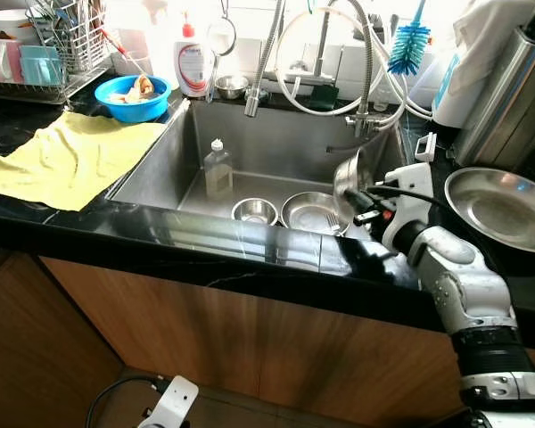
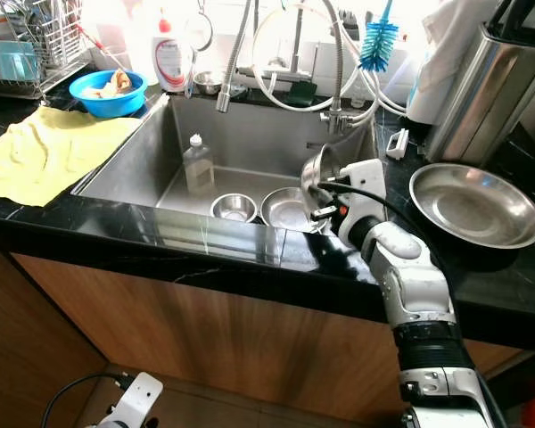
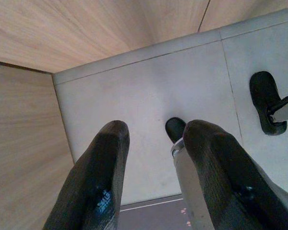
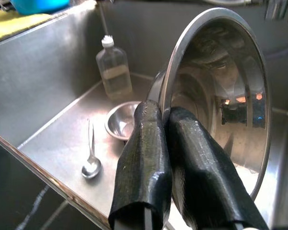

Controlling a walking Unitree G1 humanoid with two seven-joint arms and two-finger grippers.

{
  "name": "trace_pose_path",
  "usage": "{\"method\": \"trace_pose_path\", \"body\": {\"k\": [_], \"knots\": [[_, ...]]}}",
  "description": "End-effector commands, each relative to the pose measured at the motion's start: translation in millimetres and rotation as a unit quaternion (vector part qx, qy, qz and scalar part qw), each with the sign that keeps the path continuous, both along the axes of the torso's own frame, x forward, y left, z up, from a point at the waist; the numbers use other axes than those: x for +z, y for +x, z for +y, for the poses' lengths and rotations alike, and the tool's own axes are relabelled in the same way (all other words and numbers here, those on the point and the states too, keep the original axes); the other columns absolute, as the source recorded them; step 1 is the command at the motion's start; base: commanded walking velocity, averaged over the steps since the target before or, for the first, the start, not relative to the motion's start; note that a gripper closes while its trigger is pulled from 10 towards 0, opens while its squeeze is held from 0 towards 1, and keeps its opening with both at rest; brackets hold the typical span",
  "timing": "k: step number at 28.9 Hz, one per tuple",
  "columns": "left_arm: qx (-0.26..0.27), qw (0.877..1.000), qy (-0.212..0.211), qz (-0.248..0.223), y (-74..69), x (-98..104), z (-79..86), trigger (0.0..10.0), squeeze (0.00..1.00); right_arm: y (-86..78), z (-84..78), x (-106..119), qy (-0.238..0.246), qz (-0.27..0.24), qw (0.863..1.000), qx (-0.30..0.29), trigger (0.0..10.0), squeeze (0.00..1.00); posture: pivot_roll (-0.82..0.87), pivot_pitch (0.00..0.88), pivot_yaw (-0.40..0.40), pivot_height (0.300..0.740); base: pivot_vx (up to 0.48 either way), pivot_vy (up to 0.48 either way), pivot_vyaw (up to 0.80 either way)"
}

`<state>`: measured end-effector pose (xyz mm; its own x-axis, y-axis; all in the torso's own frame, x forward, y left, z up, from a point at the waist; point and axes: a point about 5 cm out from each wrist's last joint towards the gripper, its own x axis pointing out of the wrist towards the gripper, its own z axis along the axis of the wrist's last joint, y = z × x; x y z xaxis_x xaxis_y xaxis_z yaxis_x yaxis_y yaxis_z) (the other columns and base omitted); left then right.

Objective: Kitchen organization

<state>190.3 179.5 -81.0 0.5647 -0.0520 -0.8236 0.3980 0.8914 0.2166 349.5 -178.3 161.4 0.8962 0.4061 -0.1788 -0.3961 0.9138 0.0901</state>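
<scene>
white soap bottle [image 1: 193,64] label, print too blurred to read

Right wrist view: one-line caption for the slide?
Right claw pinches the rim of a steel bowl above the sink, where a spoon, small bowl and bottle sit.

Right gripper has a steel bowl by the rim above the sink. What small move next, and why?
Probably lower the steel bowl and set it down in the sink beside the other dishes: the right gripper pinches its rim, held tilted over the sink.

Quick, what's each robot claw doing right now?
Left gripper: open, holding nothing.
Right gripper: closed on the rim of a shiny round steel bowl.
</scene>
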Motion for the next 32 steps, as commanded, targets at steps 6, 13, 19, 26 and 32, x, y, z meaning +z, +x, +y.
{"method": "trace_pose_path", "body": {"k": [6, 13, 19, 26, 32], "knots": [[-0.004, 1.000, 0.004, 0.003, -2.1, -1, -0.4, 10.0, 0.00, 5.3, -6.6, 3, 0.011, -0.009, 1.000, -0.022, 10.0, 1.00, -0.12, 0.006, -0.054, 0.740, 0.000, 0.000, 0.00], [-0.005, 1.000, 0.005, 0.003, -2.2, -1, -0.3, 10.0, 0.00, 5.2, -9.0, 1, 0.009, -0.007, 1.000, -0.029, 10.0, 1.00, -0.12, 0.007, -0.052, 0.740, 0.000, 0.000, 0.00], [-0.006, 1.000, 0.005, 0.003, -2.2, -1, -0.1, 10.0, 0.00, 7.1, -12.3, -2, 0.009, -0.007, 0.999, -0.050, 10.0, 1.00, -0.12, 0.007, -0.050, 0.740, 0.000, 0.000, 0.00], [-0.006, 1.000, 0.005, 0.003, -2.2, -1, 0.2, 10.0, 0.00, 9.9, -26.8, 4, -0.015, -0.028, 0.992, -0.124, 10.0, 0.00, -0.12, 0.008, -0.049, 0.740, 0.000, 0.000, 0.00], [-0.007, 1.000, 0.007, 0.004, -2.2, -1, 0.5, 10.0, 0.00, 2.2, -49.4, 51, -0.037, -0.132, 0.964, -0.229, 10.0, 0.00, -0.12, 0.010, -0.047, 0.740, 0.000, 0.000, 0.00]]}}
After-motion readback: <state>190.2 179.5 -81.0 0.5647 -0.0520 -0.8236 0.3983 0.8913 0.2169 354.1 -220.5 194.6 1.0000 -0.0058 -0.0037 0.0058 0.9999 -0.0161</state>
